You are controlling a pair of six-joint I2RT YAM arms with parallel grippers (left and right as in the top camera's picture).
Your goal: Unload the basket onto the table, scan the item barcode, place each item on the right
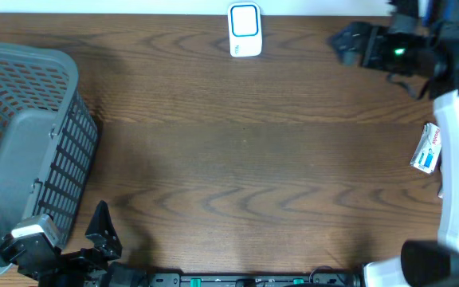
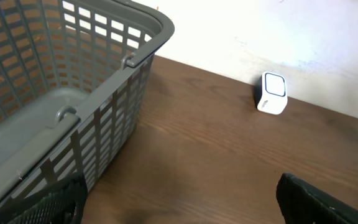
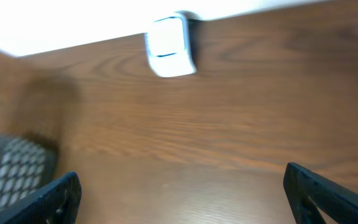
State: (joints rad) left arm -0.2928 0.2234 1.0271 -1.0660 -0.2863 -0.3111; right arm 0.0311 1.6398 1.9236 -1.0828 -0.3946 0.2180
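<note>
Item box (image 1: 426,149) lies on wooden table (image 1: 237,159); left end effector (image 2: 179,193) and right end effector (image 3: 182,180) gape wide, empty.

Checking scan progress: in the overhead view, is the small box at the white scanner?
No, the small box lies at the right edge of the table, well apart from the white scanner.
</note>
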